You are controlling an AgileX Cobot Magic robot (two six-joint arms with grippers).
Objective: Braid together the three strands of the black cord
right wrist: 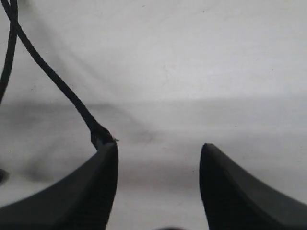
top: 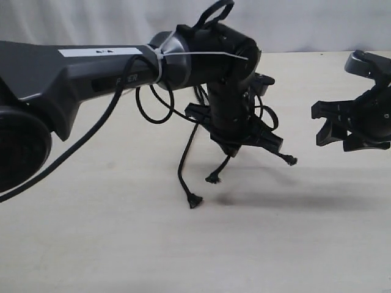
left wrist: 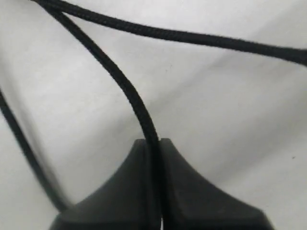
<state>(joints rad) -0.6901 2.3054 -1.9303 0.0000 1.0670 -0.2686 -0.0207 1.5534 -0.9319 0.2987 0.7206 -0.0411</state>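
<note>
The black cord hangs under my left arm, and its bound end is hidden behind the wrist. Three strands fan down to the table. Their frayed knobs lie at the near left (top: 194, 201), the middle (top: 212, 178) and the right (top: 291, 160). My left gripper (top: 235, 149) points down at the table's middle. In the left wrist view it (left wrist: 153, 142) is shut on one strand (left wrist: 128, 91), which runs up out of the jaws. My right gripper (top: 321, 125) hovers open to the right of the strands, holding nothing. In its wrist view one knob (right wrist: 100, 135) shows just beyond one fingertip (right wrist: 109, 153).
A pale tabletop (top: 122, 244) fills the scene, with a white curtain (top: 305, 24) behind its far edge. The left arm's glossy cables (top: 149, 113) loop beside the cord. Two more strands cross the left wrist view (left wrist: 192, 37) (left wrist: 21, 141).
</note>
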